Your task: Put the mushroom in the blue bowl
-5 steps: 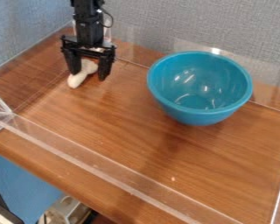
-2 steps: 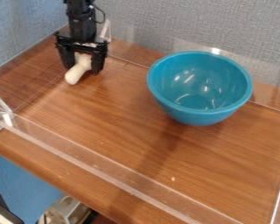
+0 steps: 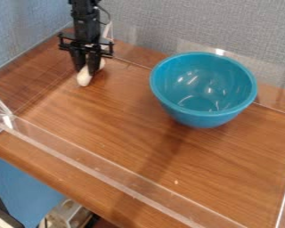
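Observation:
The mushroom [image 3: 83,78] lies on the wooden table at the back left, its cream stem showing below my fingers and its cap hidden between them. My gripper [image 3: 85,64] comes straight down onto it, and its dark fingers [image 3: 77,59] are drawn in narrow against the mushroom's upper end. The blue bowl [image 3: 232,110] stands empty on the table to the right, well apart from the gripper.
A low clear plastic wall [image 3: 97,169] runs along the table's front edge, and more clear panels [image 3: 210,46] stand behind the bowl. A grey-blue fabric wall [image 3: 216,22] backs the scene. Bare wood [image 3: 109,116] lies between mushroom and bowl.
The gripper's fingers, spread wide around the mushroom a second ago, have closed in on it. The mushroom now points more upright beneath them. The bowl has not moved.

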Controlling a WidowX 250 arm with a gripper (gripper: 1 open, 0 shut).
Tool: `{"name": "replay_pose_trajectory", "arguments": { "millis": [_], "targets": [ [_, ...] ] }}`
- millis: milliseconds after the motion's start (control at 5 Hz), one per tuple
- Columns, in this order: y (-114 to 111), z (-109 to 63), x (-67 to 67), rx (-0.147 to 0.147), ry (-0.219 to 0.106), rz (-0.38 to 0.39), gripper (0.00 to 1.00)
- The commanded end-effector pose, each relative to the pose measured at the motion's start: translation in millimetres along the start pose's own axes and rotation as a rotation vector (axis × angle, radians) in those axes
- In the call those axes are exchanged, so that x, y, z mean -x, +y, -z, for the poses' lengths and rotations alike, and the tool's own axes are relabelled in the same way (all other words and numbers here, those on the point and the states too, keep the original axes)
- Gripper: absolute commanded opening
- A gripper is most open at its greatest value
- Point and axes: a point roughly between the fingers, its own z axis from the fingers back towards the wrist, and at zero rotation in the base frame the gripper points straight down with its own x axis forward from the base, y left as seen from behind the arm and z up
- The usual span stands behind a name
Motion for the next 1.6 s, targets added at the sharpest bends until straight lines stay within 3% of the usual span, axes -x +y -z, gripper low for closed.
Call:
{"name": "replay_pose_trajectory", "arguments": {
  "millis": [0, 400, 800, 1200, 1400],
  "targets": [
    [-13.7, -40.1, -8.0, -0.020, -0.099, 0.013, 0.00],
    [-22.1, -46.0, 18.7, -0.027, -0.102, -0.042, 0.00],
    [-10.4, -38.9, 30.1, -0.026, -0.095, 0.006, 0.00],
    [18.0, -23.1, 20.1, -0.026, -0.092, 0.022, 0.00],
    [5.1, -46.1, 24.9, -0.034, -0.111, -0.025, 0.00]
  ]
}}
